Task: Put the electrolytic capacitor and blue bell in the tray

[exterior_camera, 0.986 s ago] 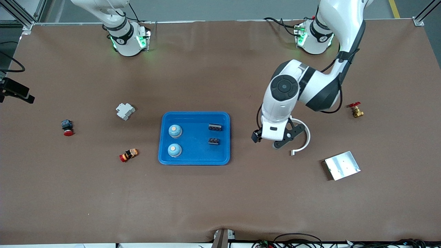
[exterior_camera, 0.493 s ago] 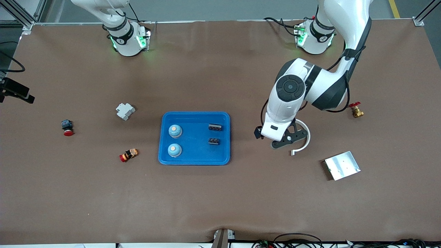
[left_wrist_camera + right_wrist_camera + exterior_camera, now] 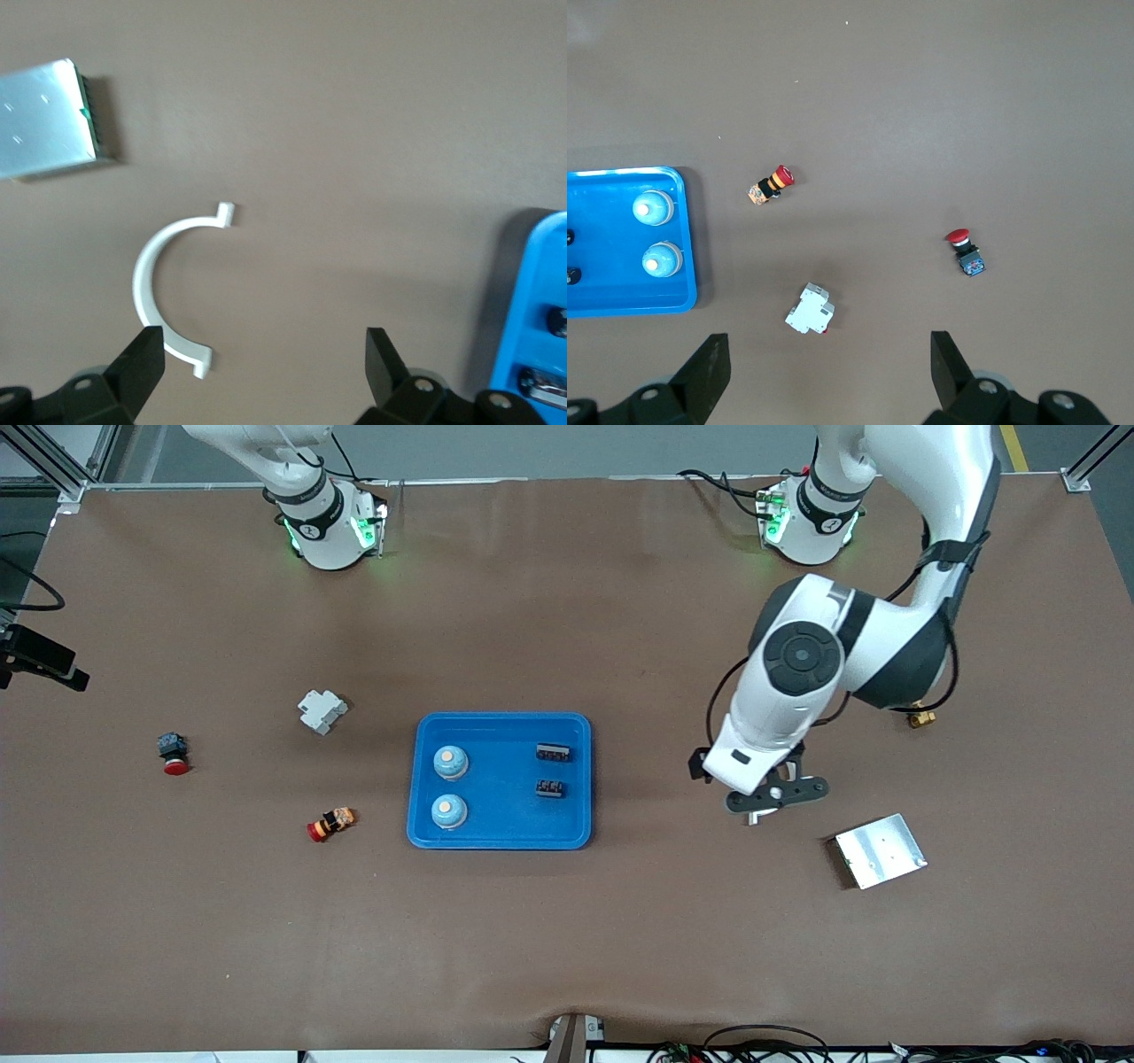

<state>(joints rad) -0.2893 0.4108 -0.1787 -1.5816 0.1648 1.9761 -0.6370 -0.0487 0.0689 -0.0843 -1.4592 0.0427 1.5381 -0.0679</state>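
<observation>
The tray (image 3: 499, 780) lies at the middle of the table and already holds two blue bells (image 3: 450, 762) toward the right arm's end and two small dark capacitors (image 3: 552, 754) toward the left arm's end. All four parts rest inside the rim, apart from one another, the pairs aligned one nearer the front camera than the other. By this arrangement the task appears complete or nearly so.

The right gripper (image 3: 824, 372) is partly in the front view, at its left edge; its wrist view shows it high above the table, jaws wide apart, empty. This arm waits. Below it lie a red-capped push button (image 3: 174, 753), a grey breaker block (image 3: 321, 710) and a small red-and-orange part (image 3: 330, 824).

The left gripper (image 3: 772, 795) hangs over bare table between the tray and the silver plate (image 3: 880, 850), jaws wide apart, holding nothing. A white curved clip (image 3: 168, 283) lies directly beneath it. The tray lies toward the right arm's end from this gripper; the left arm is the nearer one.

The surface is flat brown matting with ample free room around the tray. A brass valve (image 3: 921, 716) sits partly hidden by the left arm.
</observation>
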